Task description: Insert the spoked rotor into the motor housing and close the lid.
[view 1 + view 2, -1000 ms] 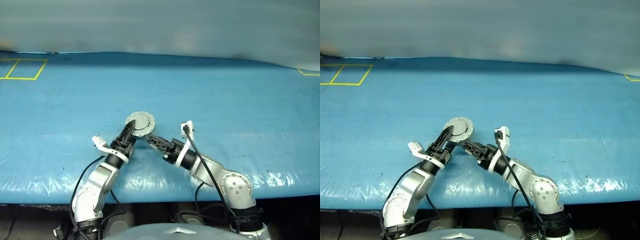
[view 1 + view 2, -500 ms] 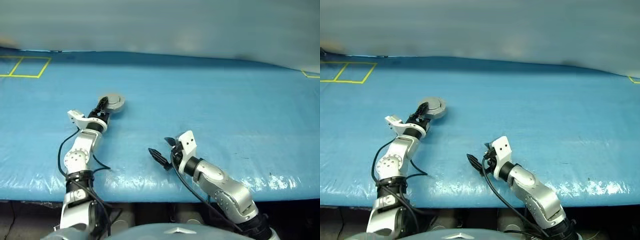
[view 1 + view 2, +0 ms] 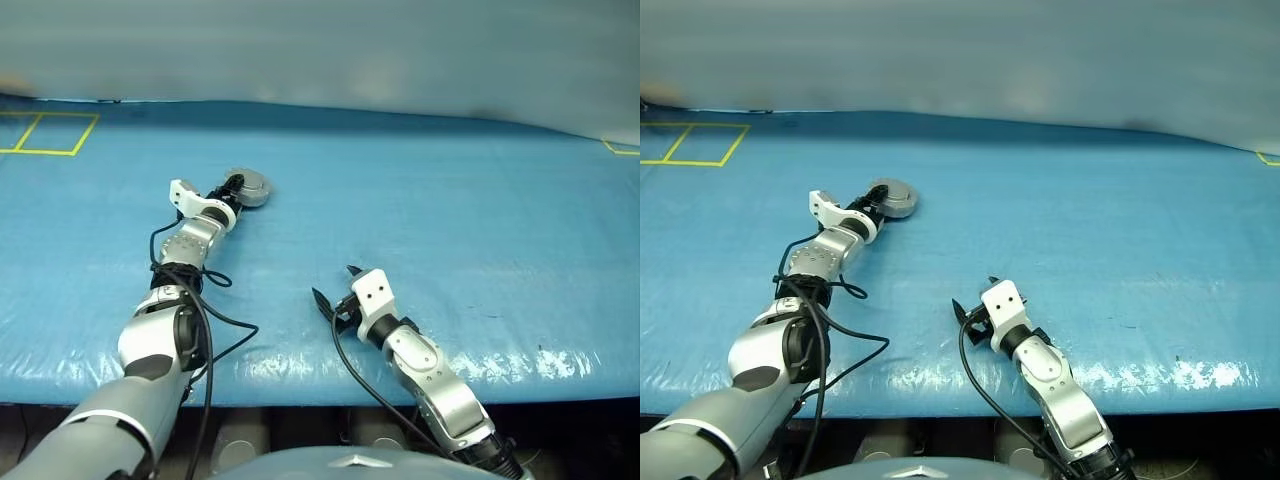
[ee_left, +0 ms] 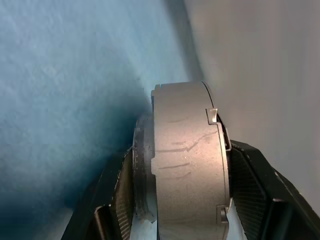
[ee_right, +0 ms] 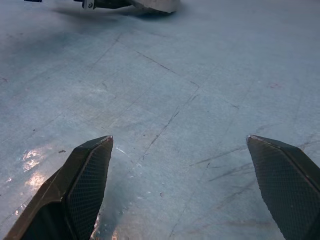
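— Two hands working over the blue counter [image 3: 450, 200]?

— Yes: the left hand [image 3: 236, 189] is gripping the round, scuffed grey-metal motor housing [image 4: 187, 160] far out; the right hand [image 3: 333, 290] is gaping empty.

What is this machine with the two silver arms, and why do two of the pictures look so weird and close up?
It is a robot shaped a bit like a person. Two pictures come from cameras in its head, looking down over its arms at a table under a blue cover. The two close-up pictures come from small cameras on its wrists, looking along its black fingers. The left gripper reaches far out and pinches a round grey metal part, the closed motor housing, by its two flat faces. The right gripper is near the robot, with its fingers spread wide over the cover and nothing between them. Yellow tape lines mark a far corner.
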Action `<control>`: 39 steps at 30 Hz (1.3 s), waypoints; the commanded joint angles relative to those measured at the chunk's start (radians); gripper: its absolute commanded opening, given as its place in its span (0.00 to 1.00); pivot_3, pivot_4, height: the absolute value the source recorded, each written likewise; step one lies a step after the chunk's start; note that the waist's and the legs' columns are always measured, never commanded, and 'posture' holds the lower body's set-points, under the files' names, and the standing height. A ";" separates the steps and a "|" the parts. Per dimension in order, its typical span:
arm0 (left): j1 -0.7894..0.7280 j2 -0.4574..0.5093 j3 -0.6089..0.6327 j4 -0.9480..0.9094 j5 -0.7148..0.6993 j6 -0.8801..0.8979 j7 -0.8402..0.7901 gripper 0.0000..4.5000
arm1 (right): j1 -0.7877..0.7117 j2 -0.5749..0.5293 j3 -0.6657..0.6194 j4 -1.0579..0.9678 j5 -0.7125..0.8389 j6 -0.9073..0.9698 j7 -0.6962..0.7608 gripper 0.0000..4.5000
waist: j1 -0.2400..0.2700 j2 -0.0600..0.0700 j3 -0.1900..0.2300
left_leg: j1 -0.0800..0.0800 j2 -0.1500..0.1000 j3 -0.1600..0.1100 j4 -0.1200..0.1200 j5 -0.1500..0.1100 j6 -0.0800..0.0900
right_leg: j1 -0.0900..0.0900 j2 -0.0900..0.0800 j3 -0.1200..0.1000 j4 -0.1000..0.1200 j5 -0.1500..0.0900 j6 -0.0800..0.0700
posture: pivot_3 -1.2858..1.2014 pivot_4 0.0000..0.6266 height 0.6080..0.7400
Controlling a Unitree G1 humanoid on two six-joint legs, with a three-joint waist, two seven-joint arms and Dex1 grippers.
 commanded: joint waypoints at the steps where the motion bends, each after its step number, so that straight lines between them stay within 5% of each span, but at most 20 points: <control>1: -0.071 0.003 0.024 0.036 0.056 -0.030 -0.025 0.53 | 0.018 0.010 -0.017 -0.032 -0.011 -0.004 0.015 1.00 | 0.002 0.000 0.000 | 0.000 0.000 0.000 0.000 0.000 0.000 | 0.000 0.000 0.000 0.000 0.000 0.000 | 0.52 0.24 1.00; 3: -0.069 0.007 0.040 0.051 0.081 -0.036 -0.018 0.53 | 0.029 0.016 -0.023 -0.039 -0.014 0.003 0.019 1.00 | 0.001 0.000 0.000 | 0.000 0.000 0.000 0.000 0.000 0.000 | 0.000 0.000 0.000 0.001 0.000 0.000 | 0.52 0.24 1.00; 4: -0.066 0.010 0.048 0.056 0.090 -0.035 -0.010 0.69 | 0.033 0.020 -0.026 -0.042 -0.016 0.005 0.020 1.00 | 0.001 0.000 0.000 | 0.000 0.000 0.000 0.000 0.000 0.000 | 0.000 0.000 0.000 0.001 0.000 0.000 | 0.52 0.24 1.00; 8: -0.016 0.031 0.058 0.035 0.133 0.031 0.035 0.98 | 0.048 0.033 -0.028 -0.049 -0.021 0.019 0.024 1.00 | -0.004 0.000 0.000 | 0.002 0.000 0.000 0.001 0.000 0.000 | 0.001 0.000 0.001 0.002 0.000 0.000 | 0.52 0.24 1.00; 14: 0.159 0.046 0.018 -0.176 0.181 0.253 0.092 0.99 | 0.024 0.051 -0.025 -0.052 -0.007 0.066 0.064 1.00 | -0.028 0.002 -0.002 | 0.016 0.002 0.001 -0.002 0.000 0.000 | 0.011 0.000 0.005 0.004 0.000 0.000 | 0.52 0.24 1.00; 23: 0.620 0.044 -0.040 -0.870 0.108 0.560 0.112 0.99 | -0.008 0.073 -0.055 -0.044 0.008 0.089 0.093 1.00 | -0.045 0.007 -0.009 | 0.038 0.008 0.003 -0.007 0.000 -0.001 | 0.029 -0.001 0.007 0.005 -0.005 0.001 | 0.52 0.24 1.00; 28: 0.856 0.080 -0.184 -1.211 0.225 0.430 0.015 0.99 | -0.016 0.081 -0.069 -0.035 -0.030 0.058 0.074 1.00 | -0.037 0.008 -0.010 | 0.038 0.007 0.003 -0.008 0.000 -0.001 | 0.027 -0.003 0.008 0.005 -0.008 -0.008 | 0.52 0.24 1.00; 31: 0.989 0.101 -0.308 -1.375 0.403 0.185 -0.073 0.99 | -0.025 0.081 -0.079 -0.034 -0.024 0.060 0.085 1.00 | -0.035 0.008 -0.010 | 0.036 0.007 0.006 -0.009 0.000 -0.002 | 0.023 -0.004 0.009 0.005 -0.009 -0.010 | 0.52 0.24 1.00; 35: 1.072 -0.006 -0.306 -1.431 0.476 -0.055 -0.076 0.99 | -0.023 0.107 -0.106 -0.030 0.007 0.044 0.088 1.00 | -0.013 0.004 -0.008 | 0.030 0.006 0.009 -0.011 0.000 -0.001 | 0.017 -0.012 0.008 0.003 -0.007 -0.013 | 0.52 0.24 1.00; 39: 1.132 -0.008 -0.377 -1.477 0.634 -0.154 -0.055 0.99 | -0.025 0.129 -0.120 -0.026 0.009 0.021 0.081 1.00 | -0.004 0.004 -0.008 | 0.026 0.006 0.008 -0.012 0.000 0.000 | 0.013 -0.012 0.007 0.003 -0.008 -0.014 | 0.52 0.24 1.00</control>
